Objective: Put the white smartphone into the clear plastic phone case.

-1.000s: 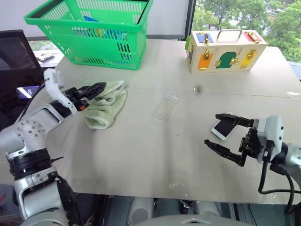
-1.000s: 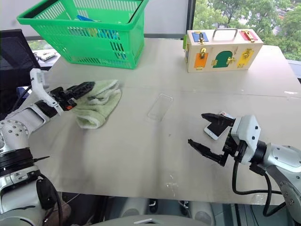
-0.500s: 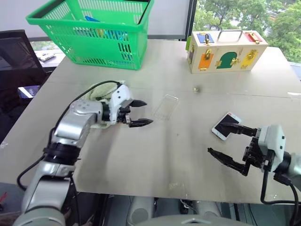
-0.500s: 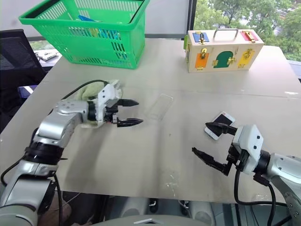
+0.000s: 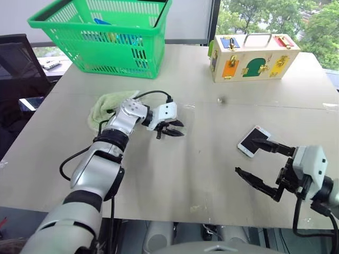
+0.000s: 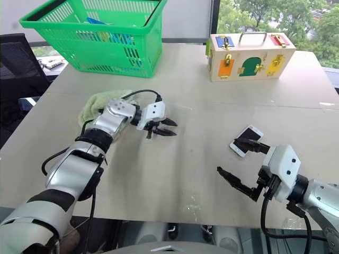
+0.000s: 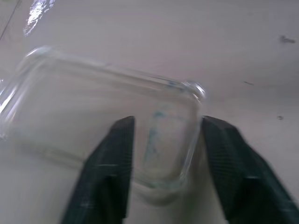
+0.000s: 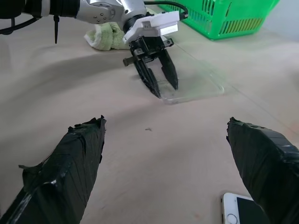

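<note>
Beige tabletop [image 5: 159,174]: thin clear plastic phone case [image 7: 93,126], short end betw L gripper [image 5: 170,128] fingers, closing, grip unconfirmed. R gripper [image 5: 263,165] wide open; white smartphone [image 5: 253,141] just beyond far finger.

Head stereo pair downward over table [image 5: 222,174] (wrist cameras close, along fingers)

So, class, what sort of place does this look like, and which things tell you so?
Probably a robot test room or lab: a plain table set with unrelated props, a green basket and a wooden latch box, beside a window onto trees.
</note>
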Robot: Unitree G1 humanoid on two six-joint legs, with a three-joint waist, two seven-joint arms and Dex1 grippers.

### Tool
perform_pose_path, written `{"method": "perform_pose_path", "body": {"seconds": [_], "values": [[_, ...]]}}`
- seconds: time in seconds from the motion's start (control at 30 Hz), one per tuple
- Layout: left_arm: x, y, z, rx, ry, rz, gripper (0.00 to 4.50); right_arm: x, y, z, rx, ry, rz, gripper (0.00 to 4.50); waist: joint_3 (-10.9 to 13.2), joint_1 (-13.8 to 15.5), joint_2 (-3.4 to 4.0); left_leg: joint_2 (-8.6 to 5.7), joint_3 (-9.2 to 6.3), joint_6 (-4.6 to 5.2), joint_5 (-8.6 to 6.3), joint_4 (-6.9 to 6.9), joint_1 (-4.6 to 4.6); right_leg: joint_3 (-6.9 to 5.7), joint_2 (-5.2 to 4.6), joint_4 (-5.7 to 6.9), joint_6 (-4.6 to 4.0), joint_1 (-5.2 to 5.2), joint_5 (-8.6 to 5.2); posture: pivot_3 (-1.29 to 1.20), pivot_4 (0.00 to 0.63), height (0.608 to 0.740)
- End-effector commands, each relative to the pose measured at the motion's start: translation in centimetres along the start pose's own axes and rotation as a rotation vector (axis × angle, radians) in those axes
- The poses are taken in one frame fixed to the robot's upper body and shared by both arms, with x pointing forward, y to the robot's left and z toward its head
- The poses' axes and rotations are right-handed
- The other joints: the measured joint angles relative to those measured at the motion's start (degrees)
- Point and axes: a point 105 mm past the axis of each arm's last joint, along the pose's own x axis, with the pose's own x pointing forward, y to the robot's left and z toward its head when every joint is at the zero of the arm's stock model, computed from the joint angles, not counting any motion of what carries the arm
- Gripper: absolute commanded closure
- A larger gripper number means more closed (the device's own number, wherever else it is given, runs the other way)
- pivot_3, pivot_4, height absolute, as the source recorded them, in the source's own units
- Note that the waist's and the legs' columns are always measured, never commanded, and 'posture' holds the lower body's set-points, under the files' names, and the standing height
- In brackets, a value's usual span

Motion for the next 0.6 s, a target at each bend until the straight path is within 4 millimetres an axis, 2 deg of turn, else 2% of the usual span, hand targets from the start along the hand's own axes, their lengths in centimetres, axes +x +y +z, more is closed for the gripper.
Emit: {"method": "perform_pose_path", "body": {"seconds": [0.03,0.17,0.27,0.33,0.4,0.5,0.57,0.6], "values": [[-0.8,-0.5,-0.7,-0.107,-0.006,-0.026,4.49,0.1,0.4,0.9,-0.03,-0.022,0.003,0.0,0.0,0.0,0.0,0.02,-0.03,0.0,0.0,0.0,0.0,-0.01,0.0,0.01,0.0,0.0,0.0,0.0,0.15,0.74],[-1.5,-0.7,2.5,-0.36,-0.147,0.025,4.49,0.2,0.6,0.8,-0.026,-0.023,0.005,0.0,0.01,-0.85,0.01,0.11,-0.09,0.0,0.0,-0.01,-0.03,0.15,0.01,0.04,-0.01,-0.01,0.0,0.0,0.15,0.74],[-1.5,-1.0,4.6,-0.582,-0.091,0.135,4.49,0.4,0.6,0.8,-0.022,-0.029,0.01,0.0,0.06,-0.84,-0.06,0.1,-0.15,0.0,0.0,0.0,-0.12,0.15,-0.04,0.03,0.02,-0.02,-0.01,0.0,0.15,0.74],[-1.2,-1.0,6.8,-0.7,-0.13,0.199,4.49,0.5,0.5,0.8,-0.02,-0.033,0.02,0.0,0.07,-0.81,-0.07,0.06,-0.16,0.0,0.01,0.05,-0.13,0.18,-0.04,0.02,0.04,0.0,-0.01,0.0,0.15,0.74],[-0.6,-1.1,8.1,-0.788,-0.148,0.264,4.49,0.6,0.5,0.7,-0.021,-0.029,0.035,0.0,0.07,-0.78,-0.08,0.0,-0.16,0.01,0.01,0.08,-0.07,0.26,-0.04,0.01,0.06,0.06,-0.02,0.0,0.15,0.74],[0.6,-1.3,8.3,-0.838,-0.125,0.366,4.49,0.6,0.4,0.5,-0.024,-0.015,0.047,0.0,0.06,-1.06,-0.08,-0.06,-0.16,0.02,0.01,0.1,-0.01,0.33,-0.02,0.02,0.08,0.11,-0.02,0.0,0.15,0.74],[2.2,-1.7,8.1,-0.894,-0.108,0.39,4.49,0.3,0.5,0.3,-0.025,-0.002,0.049,0.0,0.07,-1.27,-0.08,-0.05,-0.16,0.02,0.01,0.09,0.03,0.35,0.02,0.03,0.08,0.11,-0.01,0.0,0.15,0.74],[3.1,-2.0,8.0,-0.918,-0.094,0.381,4.23,0.3,0.5,0.2,-0.028,0.005,0.049,0.0,0.07,-1.37,-0.08,-0.03,-0.16,0.01,0.01,0.07,0.06,0.37,0.06,0.06,0.08,0.11,-0.01,0.0,0.15,0.74]]}}
